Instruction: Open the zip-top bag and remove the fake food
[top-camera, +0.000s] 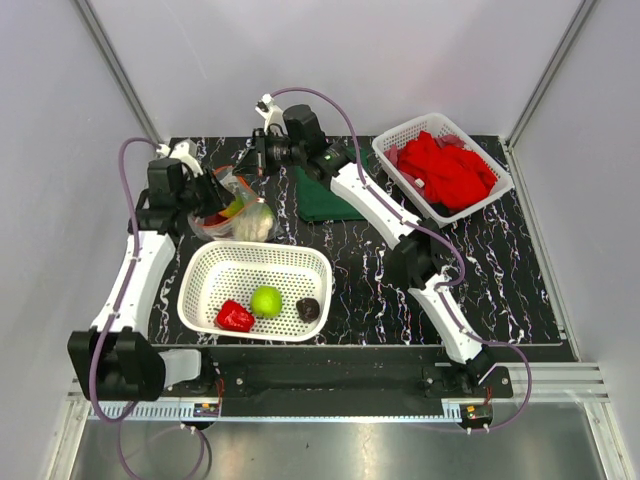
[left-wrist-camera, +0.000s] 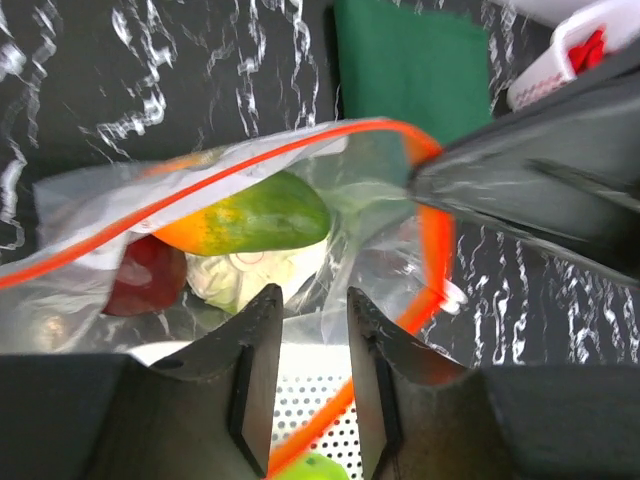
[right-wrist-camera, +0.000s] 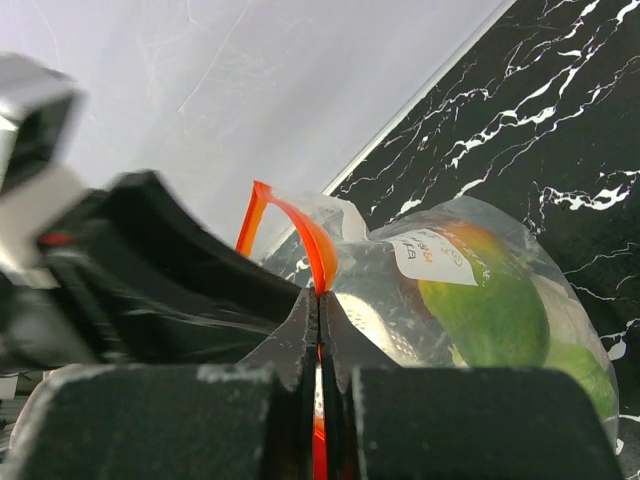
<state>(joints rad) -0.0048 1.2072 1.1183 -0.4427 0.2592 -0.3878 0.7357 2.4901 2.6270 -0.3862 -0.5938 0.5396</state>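
The clear zip-top bag (top-camera: 243, 212) sits behind the near white basket, its red-orange zip strip (left-wrist-camera: 200, 195) pulled open. An orange-green mango (left-wrist-camera: 255, 216), white-green cauliflower (left-wrist-camera: 240, 276) and a red piece (left-wrist-camera: 145, 276) are inside it. My right gripper (right-wrist-camera: 318, 296) is shut on the zip strip (right-wrist-camera: 300, 232) at the bag's far edge and holds it up (top-camera: 256, 157). My left gripper (left-wrist-camera: 311, 302) is open at the bag's mouth, and the near strip crosses the gap between its fingers. A red pepper (top-camera: 235, 317), green apple (top-camera: 266, 300) and small dark piece (top-camera: 308, 309) lie in the basket.
The near white basket (top-camera: 210, 262) stands in front of the bag. A folded green cloth (top-camera: 325, 198) lies just right of the bag. A second white basket (top-camera: 398, 132) with red cloths stands at the back right. Grey walls enclose the table.
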